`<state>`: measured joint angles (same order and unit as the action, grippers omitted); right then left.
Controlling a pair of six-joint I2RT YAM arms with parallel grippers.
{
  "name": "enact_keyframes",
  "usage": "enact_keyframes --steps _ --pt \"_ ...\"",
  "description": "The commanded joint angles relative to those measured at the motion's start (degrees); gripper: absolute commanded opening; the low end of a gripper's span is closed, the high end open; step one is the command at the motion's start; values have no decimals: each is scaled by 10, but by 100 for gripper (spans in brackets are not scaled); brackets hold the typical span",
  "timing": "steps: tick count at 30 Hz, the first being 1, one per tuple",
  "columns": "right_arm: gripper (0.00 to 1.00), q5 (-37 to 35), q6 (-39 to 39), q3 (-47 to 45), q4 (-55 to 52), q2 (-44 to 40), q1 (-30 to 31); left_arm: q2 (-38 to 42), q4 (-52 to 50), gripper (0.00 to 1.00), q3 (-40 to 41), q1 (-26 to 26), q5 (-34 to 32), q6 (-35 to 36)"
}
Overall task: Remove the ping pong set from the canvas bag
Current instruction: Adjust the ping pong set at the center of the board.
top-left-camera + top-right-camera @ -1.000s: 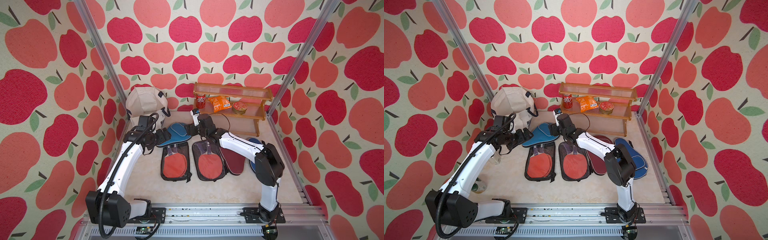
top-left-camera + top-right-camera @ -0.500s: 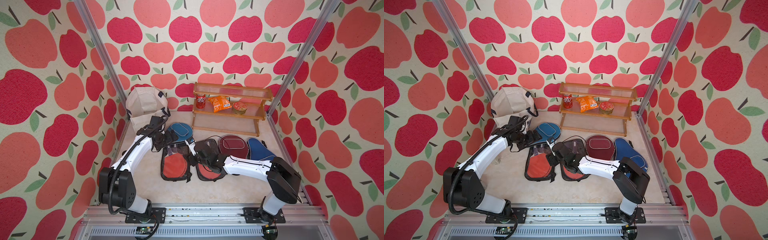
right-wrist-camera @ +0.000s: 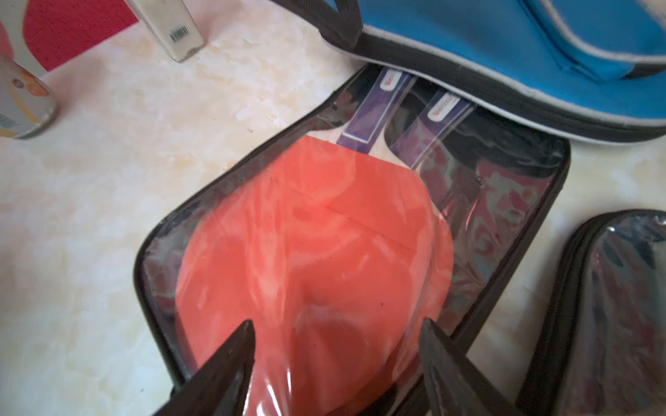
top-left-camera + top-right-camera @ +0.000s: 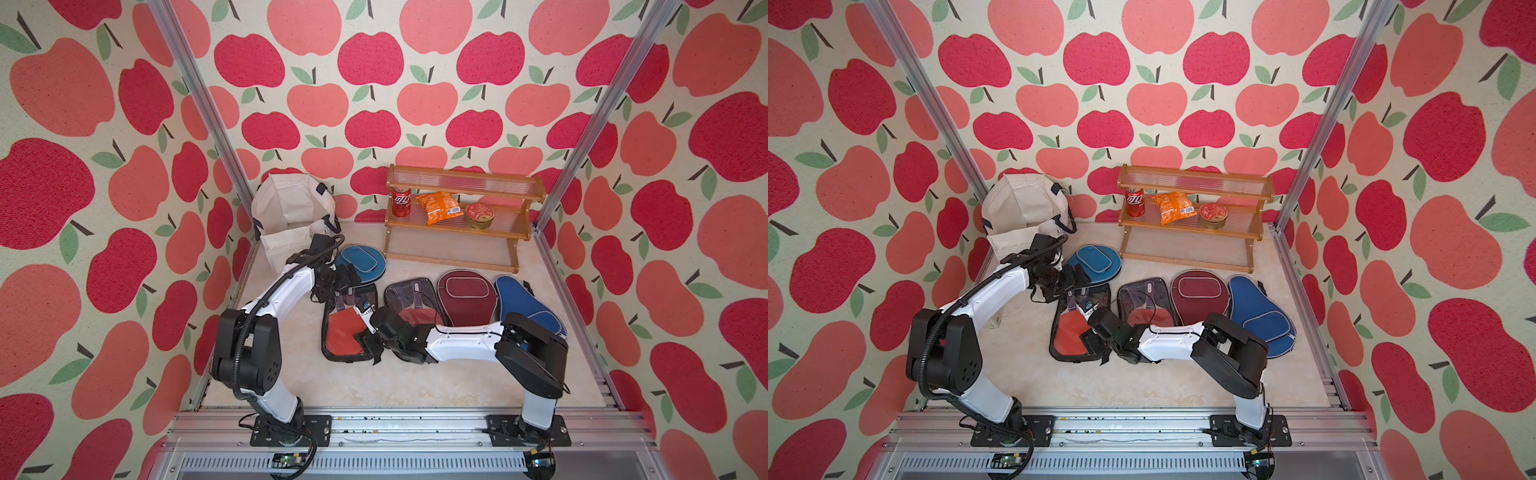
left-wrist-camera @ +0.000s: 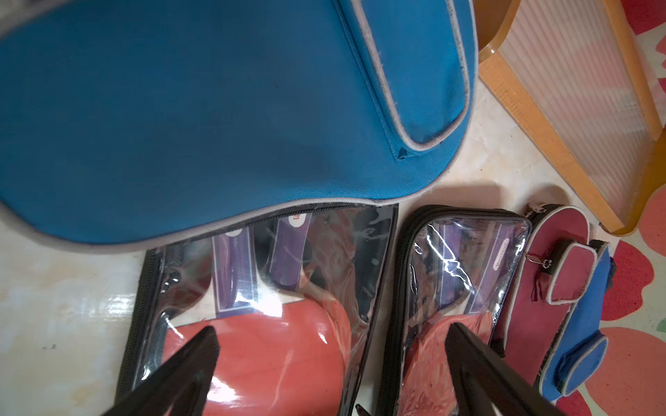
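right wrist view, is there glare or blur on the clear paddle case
Right wrist view: the clear paddle case carries soft wavy reflections, and the near fingers are out of focus. Left wrist view: sharper white glare streaks on the second clear case.

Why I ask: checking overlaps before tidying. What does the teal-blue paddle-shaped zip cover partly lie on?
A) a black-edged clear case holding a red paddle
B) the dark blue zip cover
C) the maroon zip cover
A: in the right wrist view the teal-blue paddle-shaped zip cover lies over the handle end of the black-edged clear case.
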<state>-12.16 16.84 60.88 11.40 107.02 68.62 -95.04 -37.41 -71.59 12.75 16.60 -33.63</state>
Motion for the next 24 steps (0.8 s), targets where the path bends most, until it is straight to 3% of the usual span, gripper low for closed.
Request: enact_keyframes --steps 1,13,24 --pt "72 -8 18 20 -64 -10 0 -17 3 97 -27 3 3 3" --pt "70 -35 34 80 -245 21 -1 -68 5 97 -59 2 -5 19" --pt "67 -16 42 68 -299 16 -1 -106 8 97 -91 0 -9 23"
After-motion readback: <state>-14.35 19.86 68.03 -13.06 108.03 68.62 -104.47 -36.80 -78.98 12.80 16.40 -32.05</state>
